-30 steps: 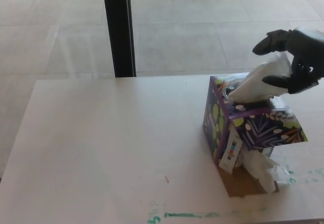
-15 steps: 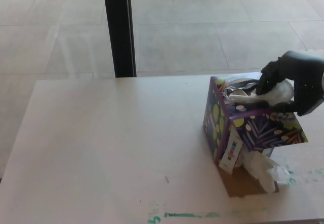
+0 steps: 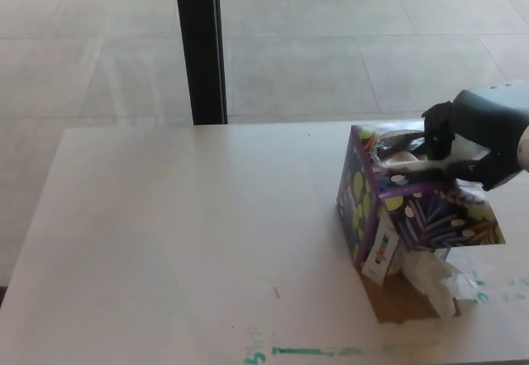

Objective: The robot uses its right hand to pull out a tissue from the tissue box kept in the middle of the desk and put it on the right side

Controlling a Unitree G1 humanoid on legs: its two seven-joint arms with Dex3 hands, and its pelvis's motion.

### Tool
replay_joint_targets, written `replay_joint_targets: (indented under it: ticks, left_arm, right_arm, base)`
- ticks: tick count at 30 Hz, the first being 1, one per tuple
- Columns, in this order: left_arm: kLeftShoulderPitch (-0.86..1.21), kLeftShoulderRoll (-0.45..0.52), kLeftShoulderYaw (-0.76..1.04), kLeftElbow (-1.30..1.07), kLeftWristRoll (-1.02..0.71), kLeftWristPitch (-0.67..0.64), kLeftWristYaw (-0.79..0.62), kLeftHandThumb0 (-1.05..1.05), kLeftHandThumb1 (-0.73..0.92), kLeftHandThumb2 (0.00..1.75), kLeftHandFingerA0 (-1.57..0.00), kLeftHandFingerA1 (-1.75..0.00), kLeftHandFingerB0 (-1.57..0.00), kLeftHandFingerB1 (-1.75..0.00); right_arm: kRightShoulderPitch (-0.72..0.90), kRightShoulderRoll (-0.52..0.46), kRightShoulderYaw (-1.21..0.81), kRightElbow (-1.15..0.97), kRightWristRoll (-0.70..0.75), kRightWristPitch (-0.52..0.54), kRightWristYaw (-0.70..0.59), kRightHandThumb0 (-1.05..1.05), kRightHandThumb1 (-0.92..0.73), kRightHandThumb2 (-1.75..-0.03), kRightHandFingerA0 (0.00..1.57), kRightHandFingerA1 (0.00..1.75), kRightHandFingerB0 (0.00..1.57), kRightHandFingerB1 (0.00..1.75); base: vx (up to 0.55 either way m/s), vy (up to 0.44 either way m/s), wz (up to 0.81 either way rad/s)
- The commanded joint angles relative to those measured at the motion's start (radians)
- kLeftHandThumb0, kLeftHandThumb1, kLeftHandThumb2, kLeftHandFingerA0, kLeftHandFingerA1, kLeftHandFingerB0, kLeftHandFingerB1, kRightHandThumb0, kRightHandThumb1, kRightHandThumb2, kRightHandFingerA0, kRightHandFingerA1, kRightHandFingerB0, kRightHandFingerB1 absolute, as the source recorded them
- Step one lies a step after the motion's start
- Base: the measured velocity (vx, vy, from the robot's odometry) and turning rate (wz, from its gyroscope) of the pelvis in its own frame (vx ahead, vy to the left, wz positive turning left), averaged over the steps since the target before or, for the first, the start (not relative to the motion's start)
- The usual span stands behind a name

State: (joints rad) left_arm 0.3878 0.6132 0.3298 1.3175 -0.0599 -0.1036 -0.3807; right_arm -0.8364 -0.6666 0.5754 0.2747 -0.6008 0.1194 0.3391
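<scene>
A purple tissue box (image 3: 413, 214) with a leaf pattern stands right of the desk's middle, upright, with its front flap hanging out. My right hand (image 3: 479, 132) comes in from the right edge and rests on the box's top opening. Its fingers are closed over the white tissue (image 3: 468, 148) that sticks out there. Only small patches of that tissue show between the fingers. A second, crumpled white tissue (image 3: 438, 279) lies on the desk under the box's front right corner. My left hand does not show.
The pale desk (image 3: 182, 233) spreads wide to the left of the box. Green paint marks (image 3: 307, 351) run along its front edge. A black pillar (image 3: 200, 47) stands behind the desk on a tiled floor.
My right hand came down from being open around the tissue that stood up from the box to pressing on the opening, and the tissue bunched down with it. The view shifted slightly.
</scene>
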Motion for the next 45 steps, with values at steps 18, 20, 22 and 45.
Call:
replay_joint_targets:
  ticks: [18, 20, 22, 45]
  left_arm:
    - [0.034, 0.009, 0.008, -0.001, -0.007, -0.050, 0.009, -0.83, 0.92, 0.71, -0.22, -0.43, -0.49, -0.40]
    - [0.029, 0.008, 0.007, 0.002, -0.008, -0.037, 0.005, -0.83, 0.91, 0.72, -0.18, -0.40, -0.47, -0.39]
    - [0.024, 0.001, 0.013, 0.009, -0.012, -0.025, 0.016, -0.81, 0.92, 0.70, -0.26, -0.39, -0.47, -0.39]
    - [0.036, 0.020, -0.027, 0.012, 0.020, -0.037, -0.002, -0.86, 0.92, 0.77, -0.16, -0.36, -0.39, -0.37]
  right_arm:
    - [0.092, 0.002, -0.101, 0.093, -0.118, -0.363, -0.563, -0.36, -0.53, -0.95, 1.21, 1.36, 0.82, 1.02]
    - [0.086, 0.009, -0.114, 0.093, -0.115, -0.347, -0.571, -0.35, -0.51, -0.96, 1.22, 1.35, 0.82, 0.96]
    - [0.056, 0.015, -0.130, 0.126, -0.108, -0.343, -0.583, -0.39, -0.58, -0.99, 1.20, 1.38, 0.87, 1.18]
    - [-0.138, 0.037, -0.334, 0.269, -0.130, -0.226, -0.805, -0.31, -0.65, -0.73, 0.98, 1.75, 0.81, 1.25]
  base:
    - [0.00, 0.000, 0.00]
    - [0.00, 0.000, 0.00]
    - [0.00, 0.000, 0.00]
    - [0.00, 0.000, 0.00]
